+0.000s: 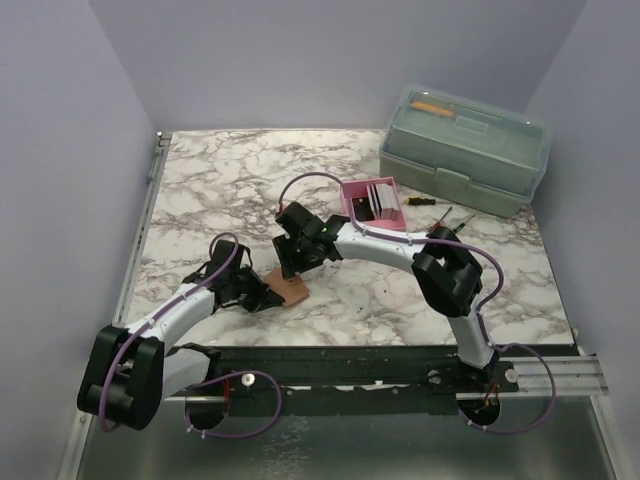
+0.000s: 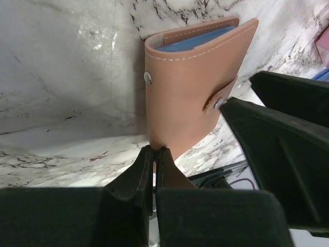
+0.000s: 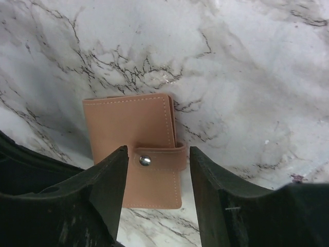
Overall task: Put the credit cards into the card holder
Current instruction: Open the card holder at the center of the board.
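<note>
Reddish-brown and leather-like, the card holder (image 3: 134, 139) rests on the marble table (image 1: 200, 190), near the front edge and a little left of centre. It is folded shut with its strap snapped over the front cover. At its far end, seen from the left wrist, the rim of the blue plastic sleeves (image 2: 193, 40) shows between the covers. The left gripper (image 2: 154, 152) reaches in from the near left and is clamped on the holder's near edge, its two fingers pinched together with the leather between them. The right gripper (image 3: 158, 150) hangs just above the holder with its jaws parted, one finger on each side of the strap's metal snap; whether the fingertips touch the leather I cannot tell. Further back and to the right, well apart from the holder, a pink tray (image 1: 352, 190) holds credit cards (image 1: 380, 203) standing on edge, their colours hard to make out from above. Just right of the tray lie thin screwdrivers (image 1: 422, 200), and behind them, at the far right corner, sits a large grey-green toolbox (image 1: 465, 150) with its lid down.
</note>
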You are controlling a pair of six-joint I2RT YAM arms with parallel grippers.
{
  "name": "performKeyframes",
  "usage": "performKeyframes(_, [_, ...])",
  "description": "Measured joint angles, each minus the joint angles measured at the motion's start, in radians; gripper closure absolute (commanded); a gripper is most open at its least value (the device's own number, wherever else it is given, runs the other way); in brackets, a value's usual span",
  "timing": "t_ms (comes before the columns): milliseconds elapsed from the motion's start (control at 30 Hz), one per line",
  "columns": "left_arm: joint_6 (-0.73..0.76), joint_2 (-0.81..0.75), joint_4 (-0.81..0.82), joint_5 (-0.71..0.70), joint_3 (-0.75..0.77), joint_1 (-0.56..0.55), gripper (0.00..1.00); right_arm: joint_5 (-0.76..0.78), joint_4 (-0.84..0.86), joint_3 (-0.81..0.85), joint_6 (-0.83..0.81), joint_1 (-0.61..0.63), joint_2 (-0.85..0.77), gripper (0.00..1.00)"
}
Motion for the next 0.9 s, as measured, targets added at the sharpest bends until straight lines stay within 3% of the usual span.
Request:
performKeyframes(133, [0.007, 0.011, -0.025, -0.002, 0.019, 0.0, 0.75, 0.0, -0.005, 0.02, -0.012, 0.022, 0.047, 0.42])
performKeyframes(233, [0.023, 0.015, -0.099, -0.017, 0.058, 0.0, 0.68, 0.002, -0.003, 0.02, -0.012, 0.029, 0.053, 0.46])
performKeyframes(500, [0.052, 0.032, -0.238, -0.053, 0.236, 0.003, 0.71, 0.047, -0.024, 0.033, 0.017, 0.035, 0.064, 0.65])
performKeyframes(633, [0.061, 0.1, -0.236, -0.063, 0.245, 0.008, 0.75, 0.048, -0.024, 0.03, 0.037, 0.034, 0.061, 0.66])
performKeyframes(700, [0.071, 0.154, -0.23, -0.072, 0.245, 0.008, 0.76, 0.047, -0.019, 0.022, 0.048, 0.034, 0.056, 0.61])
performKeyframes(767, [0.082, 0.212, -0.225, -0.083, 0.245, 0.01, 0.78, 0.047, -0.012, 0.008, 0.061, 0.034, 0.047, 0.5])
performKeyframes(900, [0.1, 0.278, -0.238, -0.087, 0.261, 0.022, 0.83, 0.05, -0.008, -0.028, 0.085, 0.035, 0.026, 0.43])
